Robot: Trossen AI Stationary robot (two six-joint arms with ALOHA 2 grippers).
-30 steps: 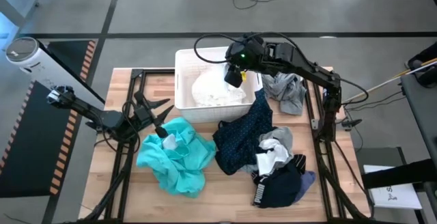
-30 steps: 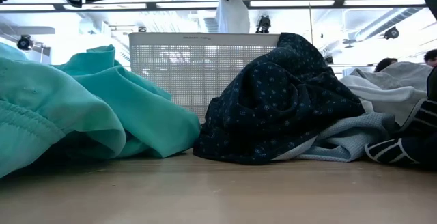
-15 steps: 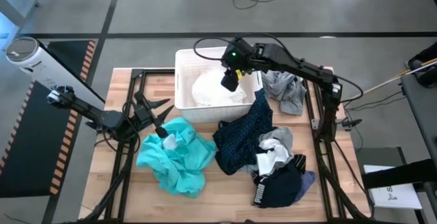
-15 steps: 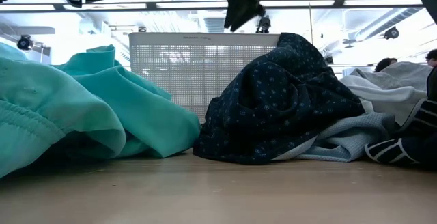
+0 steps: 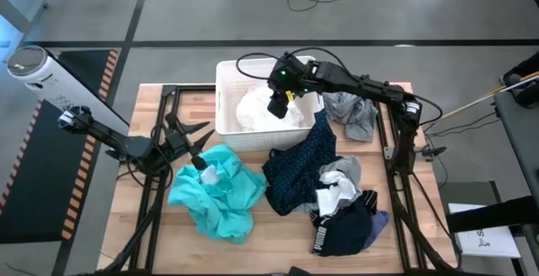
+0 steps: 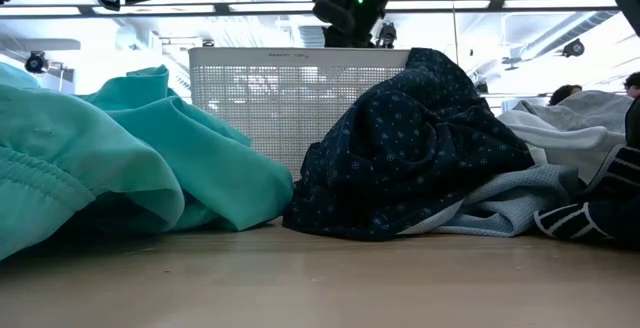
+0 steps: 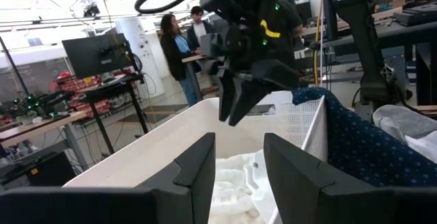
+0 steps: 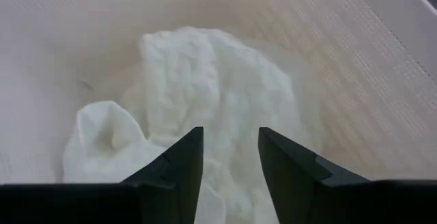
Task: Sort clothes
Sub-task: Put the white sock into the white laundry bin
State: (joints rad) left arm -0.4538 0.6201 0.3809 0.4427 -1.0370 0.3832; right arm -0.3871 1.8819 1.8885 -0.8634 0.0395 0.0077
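Note:
The clothes lie in heaps on the wooden table: a teal garment (image 5: 215,193) at the near left, a navy dotted one (image 5: 299,168) in the middle, a grey one (image 5: 354,112) at the far right, and a black one (image 5: 347,225) at the near right. A white garment (image 5: 253,112) lies crumpled in the white bin (image 5: 221,82). My right gripper (image 8: 229,138) hangs open over that garment, pointing steeply down into the bin, with nothing between its fingers. My left gripper (image 5: 200,145) stands open and level, between the bin's near left corner and the teal garment.
The bin's mesh wall (image 6: 270,98) rises behind the teal and navy heaps. A pale grey and white piece (image 5: 338,179) lies on the black garment. People stand in the room beyond the table (image 7: 179,53). Bare wood shows along the table's near edge (image 6: 320,278).
My right gripper has sunk toward the bin, moved toward the table's left and tipped more steeply down. The white cloth that hung below it a second ago no longer hangs there.

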